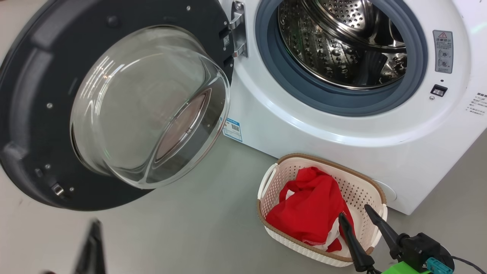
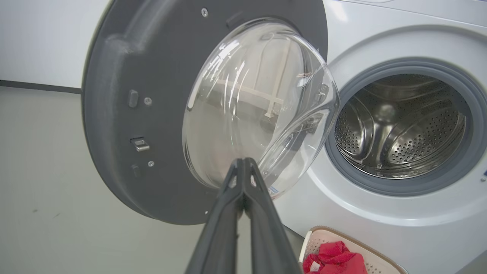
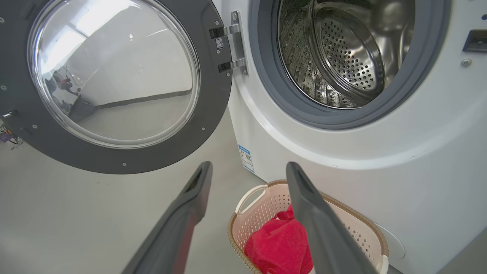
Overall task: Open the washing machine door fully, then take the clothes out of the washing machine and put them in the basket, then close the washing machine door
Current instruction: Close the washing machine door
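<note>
The washing machine door (image 1: 38,114) is seen standing wide open to the left of the washing machine (image 1: 342,125), its black rim clear of the grey floor (image 1: 190,228). The clothes (image 1: 308,209) are heaped in the basket (image 1: 357,190), which is set on the floor just beside the machine's lower front edge, with open floor between basket and door. The left hand (image 2: 243,163) is clenched on nothing, near the lower edge of the door's glass bowl, while the right hand (image 1: 353,211) is held released above the basket's near rim.

Grey floor (image 1: 190,228); white wall (image 2: 38,38) with dark baseboard (image 2: 38,85)
</note>
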Robot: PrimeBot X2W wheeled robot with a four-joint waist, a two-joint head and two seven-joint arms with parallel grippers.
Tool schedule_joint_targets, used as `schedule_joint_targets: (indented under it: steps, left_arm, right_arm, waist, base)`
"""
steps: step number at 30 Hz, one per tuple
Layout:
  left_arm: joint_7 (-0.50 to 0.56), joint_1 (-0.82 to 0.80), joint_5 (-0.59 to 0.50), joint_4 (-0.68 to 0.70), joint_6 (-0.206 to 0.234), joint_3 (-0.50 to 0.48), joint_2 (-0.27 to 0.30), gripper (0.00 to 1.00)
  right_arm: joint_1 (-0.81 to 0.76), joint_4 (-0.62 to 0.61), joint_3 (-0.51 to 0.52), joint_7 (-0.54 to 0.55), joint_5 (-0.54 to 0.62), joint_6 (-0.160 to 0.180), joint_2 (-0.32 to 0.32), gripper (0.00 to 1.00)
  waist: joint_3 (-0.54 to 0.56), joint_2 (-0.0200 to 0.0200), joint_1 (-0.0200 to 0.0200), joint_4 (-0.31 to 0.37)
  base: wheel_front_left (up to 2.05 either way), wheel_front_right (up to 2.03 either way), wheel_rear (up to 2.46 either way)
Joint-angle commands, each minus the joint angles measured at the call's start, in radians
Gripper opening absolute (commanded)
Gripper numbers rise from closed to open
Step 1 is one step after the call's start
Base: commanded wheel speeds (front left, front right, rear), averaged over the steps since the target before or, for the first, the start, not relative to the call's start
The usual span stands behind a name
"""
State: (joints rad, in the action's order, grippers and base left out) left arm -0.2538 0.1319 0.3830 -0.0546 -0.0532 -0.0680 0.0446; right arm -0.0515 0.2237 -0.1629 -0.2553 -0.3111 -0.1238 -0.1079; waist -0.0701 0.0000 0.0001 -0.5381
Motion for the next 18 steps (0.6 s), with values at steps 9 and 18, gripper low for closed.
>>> schedule_joint_targets:
  steps: [9, 18]
  left_arm:
    - [-0.008, -0.289, -0.061, 0.271, -0.064, -0.263, 0.011, 0.0]
    - [-0.008, -0.63, 0.02, 0.159, -0.077, -0.355, 0.232, 0.0]
  right_arm:
    - [0.035, -0.03, -0.011, -0.006, 0.007, -0.007, 0.002, 1.0]
    - [0.041, -0.034, -0.002, -0.006, 0.017, -0.007, -0.004, 1.0]
  waist:
    - [-0.028, 0.0, -0.0001, -0.003]
    - [-0.057, 0.0, -0.0001, -0.003]
  base:
    - [0.0, 0.0, 0.0]
    - [0.0, 0.0, 0.0]
